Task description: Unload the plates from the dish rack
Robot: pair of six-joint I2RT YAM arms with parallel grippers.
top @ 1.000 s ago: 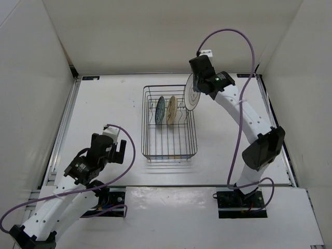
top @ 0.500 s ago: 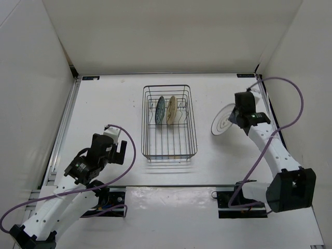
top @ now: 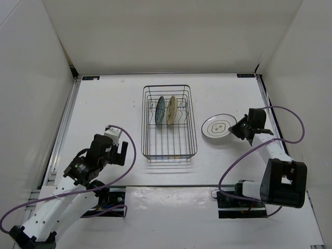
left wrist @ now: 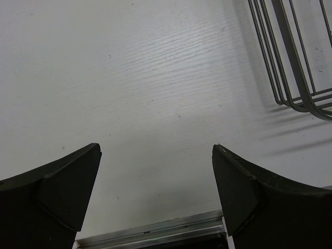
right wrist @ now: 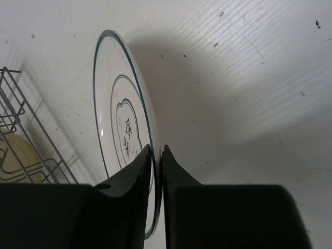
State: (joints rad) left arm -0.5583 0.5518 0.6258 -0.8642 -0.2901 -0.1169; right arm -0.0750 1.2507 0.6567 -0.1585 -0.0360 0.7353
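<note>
The dark wire dish rack [top: 169, 150] stands mid-table. A teal-blue patterned plate [top: 161, 110] and a cream-beige plate [top: 171, 109] stand upright between its tines. The white plate with a dark rim ring [top: 216, 126] is held tilted, low over the table to the right of the rack. My right gripper [top: 235, 127] is shut on its right rim; in the right wrist view [right wrist: 156, 151] the jaws pinch the rim of that plate [right wrist: 120, 119]. My left gripper [top: 113, 150] is open and empty over bare table left of the rack, as the left wrist view [left wrist: 155, 155] shows.
White walls enclose the table on three sides. A metal rail runs along the near edge [left wrist: 155, 231]. The rack's near left corner shows in the left wrist view. The cream plate and rack wires [right wrist: 15, 155] show at the right wrist view's left edge.
My right arm carried the white plate out of the rack area, swung it right and down, and now holds it tilted near the table beside the rack. The left arm stayed put.
</note>
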